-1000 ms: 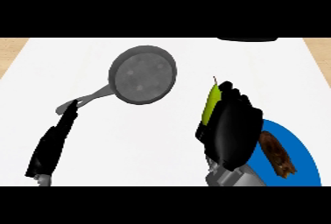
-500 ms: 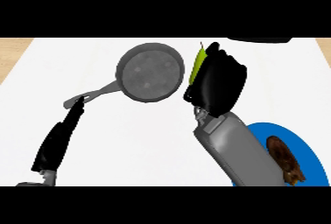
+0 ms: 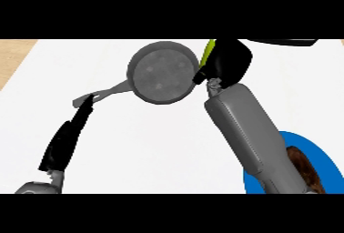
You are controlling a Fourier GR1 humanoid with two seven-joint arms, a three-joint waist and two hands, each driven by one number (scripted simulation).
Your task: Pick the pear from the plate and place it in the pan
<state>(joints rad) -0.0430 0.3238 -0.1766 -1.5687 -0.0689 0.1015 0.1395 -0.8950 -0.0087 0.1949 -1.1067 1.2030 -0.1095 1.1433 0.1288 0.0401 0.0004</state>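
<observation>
Head view. Found the right hand (image 3: 227,61) with its fingers curled round the pear (image 3: 209,49), only a yellow-green sliver of it peeking out on the fingers' left side. Saw the pan (image 3: 163,72) on the white worktop (image 3: 168,150) just beside those fingers, to their left, its rim meeting them in the picture; could not tell how high above the rim the hand hung. Noted the blue plate (image 3: 321,154) well apart from the fingers, back along the grey forearm (image 3: 249,132), with a brown thing (image 3: 306,169) lying on it. Saw the left hand (image 3: 67,139) low at the left, fingers straight and holding nothing, tips near the end of the handle (image 3: 101,94). Judged the pick done and the carry nearly so: pear off the plate, not yet over the pan's floor. Left to do: shifting the fingers leftward over the pan, lowering, opening them.
</observation>
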